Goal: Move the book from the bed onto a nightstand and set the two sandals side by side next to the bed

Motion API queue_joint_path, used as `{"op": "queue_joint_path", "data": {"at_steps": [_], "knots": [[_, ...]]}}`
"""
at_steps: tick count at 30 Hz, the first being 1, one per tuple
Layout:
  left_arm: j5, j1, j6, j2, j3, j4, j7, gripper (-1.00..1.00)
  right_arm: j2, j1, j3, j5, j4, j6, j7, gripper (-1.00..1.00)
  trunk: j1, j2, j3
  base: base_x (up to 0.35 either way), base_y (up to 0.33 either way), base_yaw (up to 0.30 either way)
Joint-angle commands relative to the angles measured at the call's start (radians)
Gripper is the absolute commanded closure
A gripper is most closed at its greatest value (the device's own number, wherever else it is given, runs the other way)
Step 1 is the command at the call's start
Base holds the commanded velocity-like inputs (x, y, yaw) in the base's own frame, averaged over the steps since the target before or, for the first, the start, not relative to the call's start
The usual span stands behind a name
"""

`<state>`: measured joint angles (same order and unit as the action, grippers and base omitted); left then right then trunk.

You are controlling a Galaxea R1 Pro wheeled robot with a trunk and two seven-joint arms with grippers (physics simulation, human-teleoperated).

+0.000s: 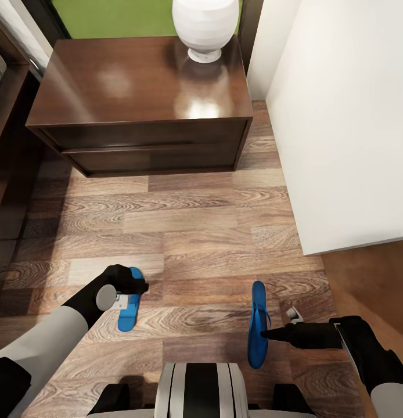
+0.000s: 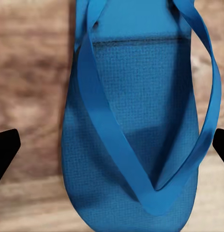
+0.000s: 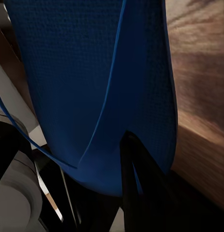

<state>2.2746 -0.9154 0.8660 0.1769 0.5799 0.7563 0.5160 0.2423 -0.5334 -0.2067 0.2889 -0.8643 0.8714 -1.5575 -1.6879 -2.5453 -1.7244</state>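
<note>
left gripper open over flat blue sandal [image 1: 258, 325], woodgrain floor [image 1: 195, 232]

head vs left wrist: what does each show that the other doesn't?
Head alone: the nightstand with a white lamp base, and a second sandal on edge at the right tool. Left wrist alone: the thong straps and textured sole up close, black fingertips either side. Both: the flat blue sandal under the left tool, on the wood floor.

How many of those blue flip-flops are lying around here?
2. One flip-flop lies flat on the wood floor under the left gripper. The other flip-flop, on the right side, stands on its edge at the right gripper.
</note>
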Motion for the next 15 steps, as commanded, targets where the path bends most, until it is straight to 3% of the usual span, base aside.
{"op": "queue_joint_path", "data": {"at_steps": [1, 15], "knots": [[-0.007, -0.001, 0.001, 0.001, 0.005, 0.001, 0.002, -1.00, -0.001, 0.000, -0.002, 0.010, -0.001, 0.015, -0.013, 1.00, 0.000, 0.000, -0.001, 0.000, 0.000, 0.000], [-0.007, -0.001, -0.011, 0.001, 0.005, 0.001, 0.001, -1.00, -0.001, 0.000, -0.003, 0.010, -0.001, 0.015, -0.013, 1.00, 0.000, 0.000, -0.001, 0.000, 0.000, 0.000]]}}
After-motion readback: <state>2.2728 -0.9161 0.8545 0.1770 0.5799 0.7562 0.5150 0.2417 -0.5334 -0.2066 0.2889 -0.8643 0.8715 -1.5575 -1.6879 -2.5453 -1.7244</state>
